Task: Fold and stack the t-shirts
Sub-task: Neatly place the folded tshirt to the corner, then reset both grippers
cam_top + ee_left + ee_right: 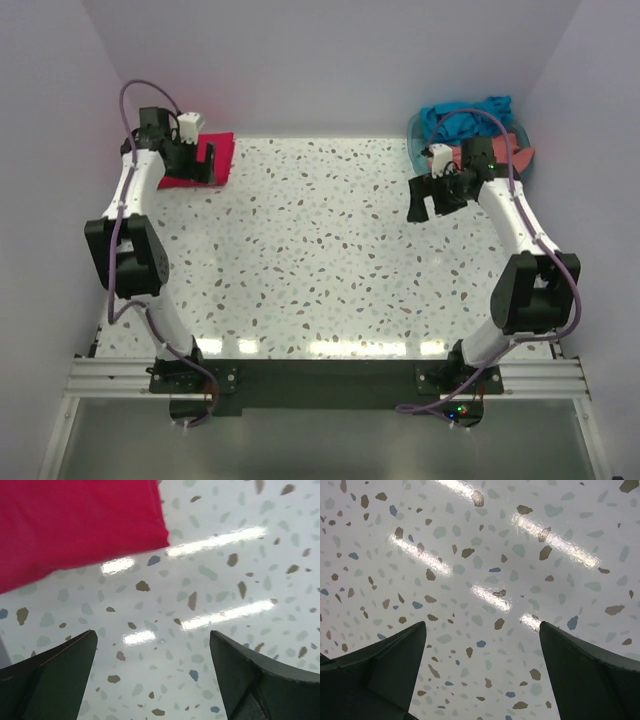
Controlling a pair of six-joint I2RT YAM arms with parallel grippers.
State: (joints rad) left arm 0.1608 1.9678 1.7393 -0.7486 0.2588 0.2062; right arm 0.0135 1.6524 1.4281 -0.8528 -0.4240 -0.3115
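Note:
A folded crimson-pink t-shirt lies flat at the table's far left; it also shows in the left wrist view as a smooth red sheet. My left gripper is open and empty, well above the table beside the shirt's near edge. A teal-blue t-shirt is heaped in the basket at the far right, with a salmon-coral t-shirt hanging over its right side. My right gripper is open and empty over bare table, left of the basket.
The teal plastic basket stands at the far right corner. The table is speckled white terrazzo between pale walls. A dark rail with both arm bases runs along the near edge.

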